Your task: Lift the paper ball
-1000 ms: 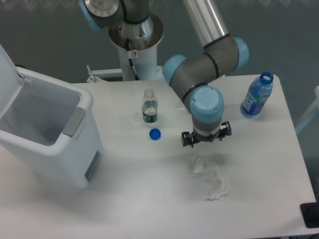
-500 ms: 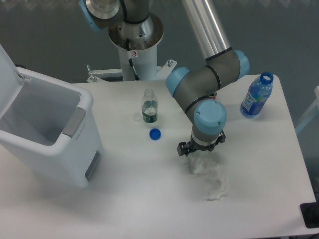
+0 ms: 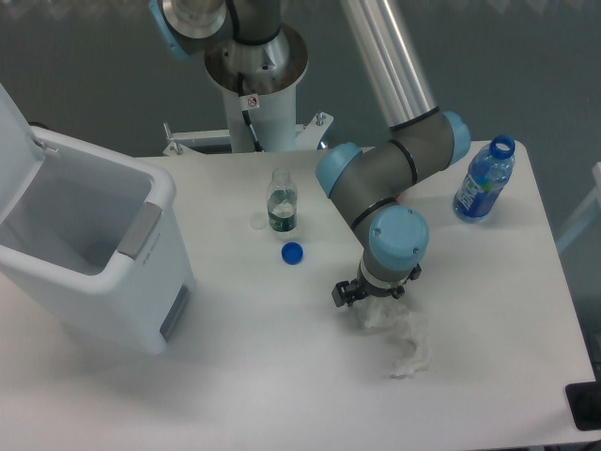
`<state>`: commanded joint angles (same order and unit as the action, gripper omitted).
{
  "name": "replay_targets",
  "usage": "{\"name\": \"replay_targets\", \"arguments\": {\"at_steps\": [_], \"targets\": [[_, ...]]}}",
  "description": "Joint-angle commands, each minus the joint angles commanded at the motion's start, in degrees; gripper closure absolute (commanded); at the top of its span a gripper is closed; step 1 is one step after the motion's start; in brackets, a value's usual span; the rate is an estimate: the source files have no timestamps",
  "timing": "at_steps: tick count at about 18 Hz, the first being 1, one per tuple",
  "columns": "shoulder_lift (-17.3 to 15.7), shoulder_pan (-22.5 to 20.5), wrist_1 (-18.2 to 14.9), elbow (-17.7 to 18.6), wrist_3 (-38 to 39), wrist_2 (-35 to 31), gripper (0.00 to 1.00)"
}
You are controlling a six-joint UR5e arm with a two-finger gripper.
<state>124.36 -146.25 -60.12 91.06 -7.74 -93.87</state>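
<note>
White bin (image 3: 84,244), small bottle (image 3: 281,201), blue cap (image 3: 292,252), blue bottle (image 3: 483,180) on table (image 3: 235,376).

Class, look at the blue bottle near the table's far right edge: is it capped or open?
Capped. The blue bottle has a blue cap on it.

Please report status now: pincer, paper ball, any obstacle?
Pincer low over paper ball, jaws open. Paper ball on table, not lifted. Blue cap off to the side, not blocking.

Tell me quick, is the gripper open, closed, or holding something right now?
Gripper: down at the crumpled white paper ball; its fingers are spread apart, so it is open.
</note>
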Motion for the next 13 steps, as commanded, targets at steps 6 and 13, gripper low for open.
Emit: {"name": "replay_targets", "arguments": {"at_steps": [6, 13], "targets": [[0.1, 0.0, 0.0, -0.4, 0.6, 1.6, 0.77], [-0.3, 0.1, -0.1, -0.4, 0.5, 1.5, 1.0]]}}
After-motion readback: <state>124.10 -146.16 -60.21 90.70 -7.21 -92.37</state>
